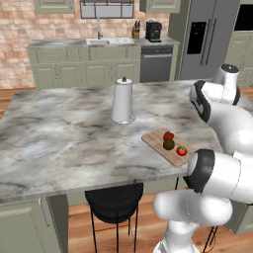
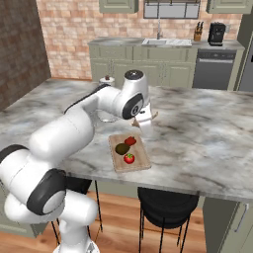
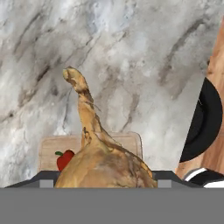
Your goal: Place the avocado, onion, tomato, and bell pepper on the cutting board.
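One tan, long-tipped onion [image 3: 103, 162] sits clamped in the hand [image 3: 105, 183]. Beneath the hand, one wooden cutting board [image 2: 141, 160] on the bench [image 2: 207, 133] carries one avocado [image 2: 121, 148], one tomato [image 2: 129, 158], one bell pepper [image 2: 130, 141].

Brick wall [image 1: 15, 39], sage cabinets [image 1: 74, 69], marble island [image 1: 59, 138], wooden floor [image 2: 163, 237].

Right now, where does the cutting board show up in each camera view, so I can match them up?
Left base view: the cutting board lies right of centre, near the counter's front edge.
Right base view: it lies near the centre, slightly below the middle.
Hand view: it is at the bottom left, partly behind the onion.
Shared landmark: the marble counter that the board rests on.
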Robot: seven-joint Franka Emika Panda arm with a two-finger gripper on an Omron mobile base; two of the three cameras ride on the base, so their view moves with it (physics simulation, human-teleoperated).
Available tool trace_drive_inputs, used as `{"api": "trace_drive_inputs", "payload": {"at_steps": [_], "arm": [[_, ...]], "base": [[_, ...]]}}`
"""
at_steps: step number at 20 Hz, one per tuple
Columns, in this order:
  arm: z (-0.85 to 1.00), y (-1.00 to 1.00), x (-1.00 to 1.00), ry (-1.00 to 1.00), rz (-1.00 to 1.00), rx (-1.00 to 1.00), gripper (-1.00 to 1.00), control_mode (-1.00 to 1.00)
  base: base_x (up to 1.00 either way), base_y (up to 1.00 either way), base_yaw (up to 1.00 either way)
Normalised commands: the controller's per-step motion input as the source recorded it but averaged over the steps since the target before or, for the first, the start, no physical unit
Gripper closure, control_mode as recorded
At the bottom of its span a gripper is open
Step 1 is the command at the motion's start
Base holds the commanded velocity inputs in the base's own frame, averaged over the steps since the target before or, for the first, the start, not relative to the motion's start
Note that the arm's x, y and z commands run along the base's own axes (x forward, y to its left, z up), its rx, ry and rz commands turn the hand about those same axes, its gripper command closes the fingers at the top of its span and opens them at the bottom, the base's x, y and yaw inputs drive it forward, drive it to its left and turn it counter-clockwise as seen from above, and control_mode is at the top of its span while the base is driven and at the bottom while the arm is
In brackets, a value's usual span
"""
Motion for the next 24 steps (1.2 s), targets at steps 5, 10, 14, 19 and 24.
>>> {"api": "trace_drive_inputs", "payload": {"at_steps": [5, 10, 14, 19, 24], "arm": [[0.09, 0.55, -0.53, -0.04, -0.05, -0.02, 1.0, -1.0], [0.01, 0.44, -0.2, -0.03, -0.02, -0.01, 1.0, -1.0], [0.0, 0.13, 0.02, 0.0, 0.0, 0.0, 1.0, -1.0], [0.0, 0.0, 0.22, 0.0, 0.0, 0.0, 1.0, -1.0], [0.0, 0.01, 0.17, 0.0, 0.0, 0.0, 1.0, -1.0]], "base": [[0.0, 0.0, 0.0], [0.0, 0.0, 0.0], [0.0, 0.0, 0.0], [0.0, 0.0, 0.0], [0.0, 0.0, 0.0]]}}
